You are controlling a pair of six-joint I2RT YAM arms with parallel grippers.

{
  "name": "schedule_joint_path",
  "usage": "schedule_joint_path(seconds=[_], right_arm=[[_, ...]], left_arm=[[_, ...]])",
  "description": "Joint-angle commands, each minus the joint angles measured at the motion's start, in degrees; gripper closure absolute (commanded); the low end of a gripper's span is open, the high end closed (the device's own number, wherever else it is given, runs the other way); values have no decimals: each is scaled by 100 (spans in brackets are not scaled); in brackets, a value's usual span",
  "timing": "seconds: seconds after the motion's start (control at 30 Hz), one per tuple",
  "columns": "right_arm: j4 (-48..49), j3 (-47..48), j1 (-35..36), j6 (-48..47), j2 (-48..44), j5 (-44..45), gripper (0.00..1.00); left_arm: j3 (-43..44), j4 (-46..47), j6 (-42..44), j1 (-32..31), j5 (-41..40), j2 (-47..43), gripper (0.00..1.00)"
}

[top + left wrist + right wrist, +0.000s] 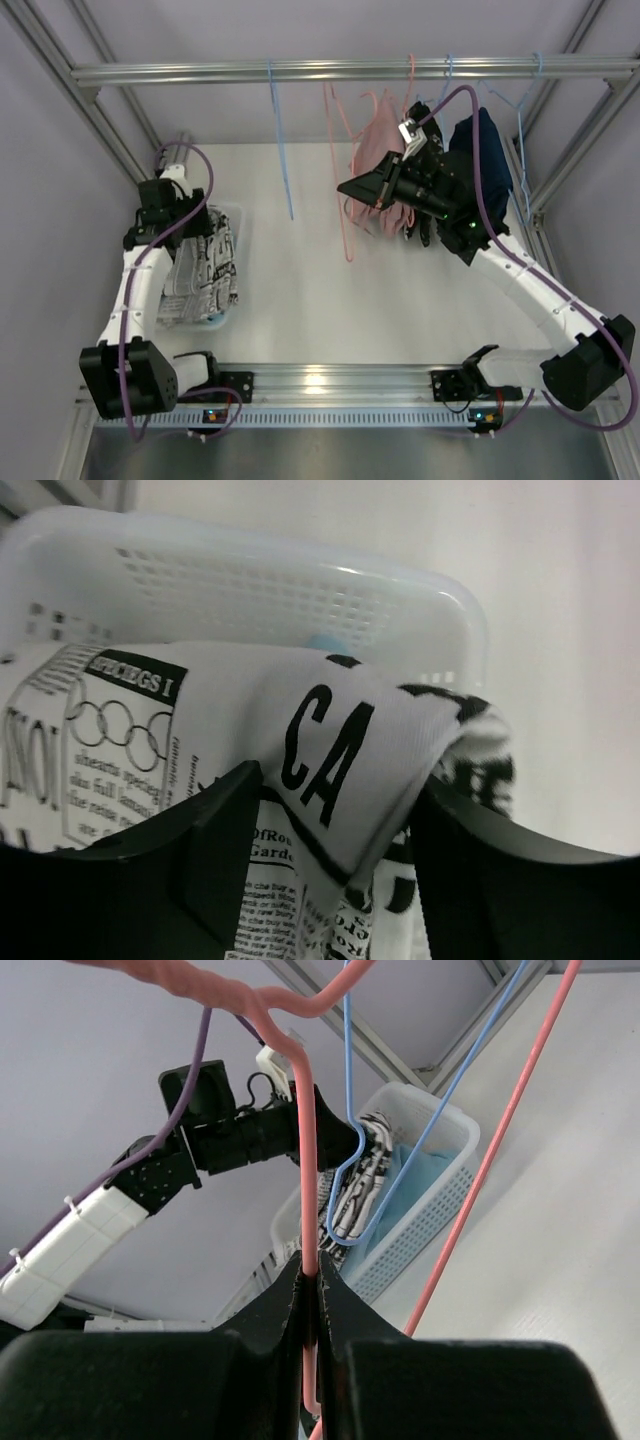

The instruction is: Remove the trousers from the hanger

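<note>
newsprint trousers (330,770) let go by left hand (335,880) over basket (300,590) by desk's left edge, right hand (312,1305) clamped on pink hanger (305,1150), pink trousers (375,150) left

The basket (300,590) hides most light blue trousers (325,643).

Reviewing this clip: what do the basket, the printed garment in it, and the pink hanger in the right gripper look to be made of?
Basket: white moulded plastic, judging by its perforated grid wall and smooth, faintly glossy rim.
Printed garment: soft matte cloth, probably knit; it folds and drapes, with black newsprint lettering.
Pink hanger: thin rod, likely coated wire or plastic; uniform smooth pink surface. The right gripper clamps it.
</note>
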Motion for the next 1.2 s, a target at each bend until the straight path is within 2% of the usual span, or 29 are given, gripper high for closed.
schedule_joint_path(seconds=[0.0, 0.07, 0.1, 0.17, 0.37, 0.53, 0.8, 1.17], right_arm=[[248, 125, 38, -53, -302, 36, 100], [64, 151, 38, -114, -363, 123, 100], [10, 142, 38, -166, -390, 141, 100], [-69, 125, 38, -176, -478, 185, 100], [-253, 239, 47, -202, -504, 247, 100], [-569, 466, 204, -35, -259, 632, 100], [-1290, 1741, 1048, -404, 409, 1898, 100], [-2213, 3358, 1207, -580, 1745, 2673, 100]], left_arm=[[3, 224, -76, 230, 1673, -173, 34], [187, 58, 21, 274, 2226, -532, 21], [249, 31, 21, 274, 2325, -682, 7], [555, -205, 47, 274, 2492, -1095, 1], [1627, -1190, 293, 257, 2712, -1536, 1], [2025, -1683, 443, 274, 2713, -1667, 1], [2113, -1631, 190, 274, 2625, -1756, 1], [2210, -1481, -93, 274, 2564, -1694, 1]])
